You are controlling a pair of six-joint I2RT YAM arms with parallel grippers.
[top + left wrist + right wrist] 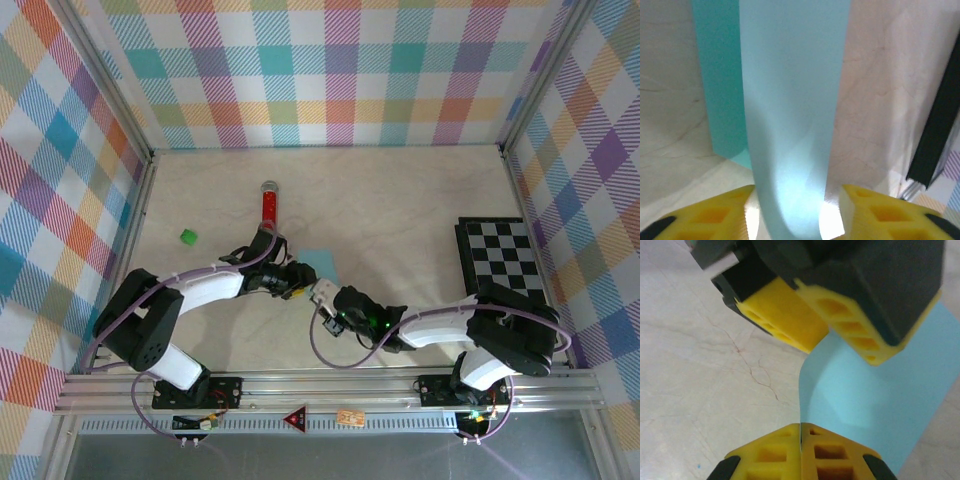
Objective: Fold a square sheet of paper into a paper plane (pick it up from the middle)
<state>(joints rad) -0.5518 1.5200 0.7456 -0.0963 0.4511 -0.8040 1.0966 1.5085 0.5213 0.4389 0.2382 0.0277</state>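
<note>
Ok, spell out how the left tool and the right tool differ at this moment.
The left tool has its jaws apart; the right tool has them pressed together. The cyan paper passes loosely between the left tool's fingers, while the right tool pinches its edge. Both have yellow fingers and meet at the same paper.

The cyan paper sheet (790, 100) curves up between the left gripper's (796, 212) parted yellow fingers (715, 215).

No words or numbers can be read. On the near grey aluminium rail (400, 421), near its middle, sit a red triangular sticker (295, 418) and a small tan tag (349, 418), their marks too small to read.
</note>
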